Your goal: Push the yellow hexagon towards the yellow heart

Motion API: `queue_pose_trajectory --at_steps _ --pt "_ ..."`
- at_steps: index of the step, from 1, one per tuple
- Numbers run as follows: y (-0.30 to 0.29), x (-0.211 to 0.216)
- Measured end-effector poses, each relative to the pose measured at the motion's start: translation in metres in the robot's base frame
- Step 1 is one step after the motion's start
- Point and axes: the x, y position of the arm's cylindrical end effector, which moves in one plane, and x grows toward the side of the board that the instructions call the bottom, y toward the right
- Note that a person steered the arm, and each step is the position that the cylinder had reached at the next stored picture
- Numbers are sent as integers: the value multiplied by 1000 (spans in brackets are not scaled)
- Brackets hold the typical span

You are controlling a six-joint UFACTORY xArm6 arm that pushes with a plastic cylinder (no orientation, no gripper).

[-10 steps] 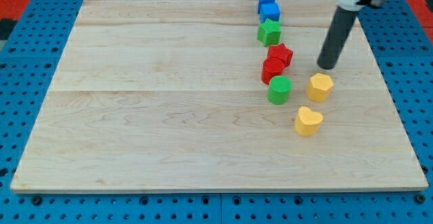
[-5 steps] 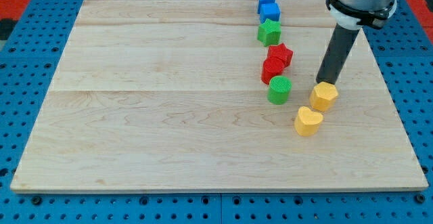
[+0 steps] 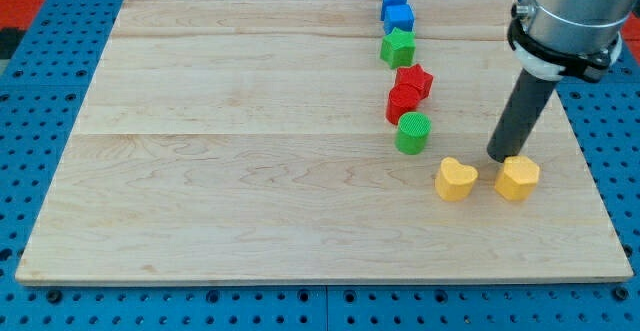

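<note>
The yellow hexagon (image 3: pixel 517 178) lies on the wooden board at the view's lower right. The yellow heart (image 3: pixel 455 179) lies just to its left, a small gap between them. My tip (image 3: pixel 501 157) stands right at the hexagon's upper left edge, touching or nearly touching it, up and to the right of the heart. The dark rod rises from there to the arm's silver end at the view's top right.
A column of blocks runs down from the top centre-right: two blue blocks (image 3: pixel 397 8), a green star (image 3: pixel 398 47), two red blocks (image 3: pixel 408 91) and a green cylinder (image 3: pixel 412 133), which is up-left of the heart. The board's right edge (image 3: pixel 590 171) lies right of the hexagon.
My tip has moved down and to the right. The yellow hexagon has slid down and right, from above the heart to beside it on its right. The heart has not moved.
</note>
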Motion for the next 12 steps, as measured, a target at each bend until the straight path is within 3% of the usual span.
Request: queue_pose_trajectory --at_steps 1,6,12 --pt "24 3" --pt "38 115" --pt "32 121"
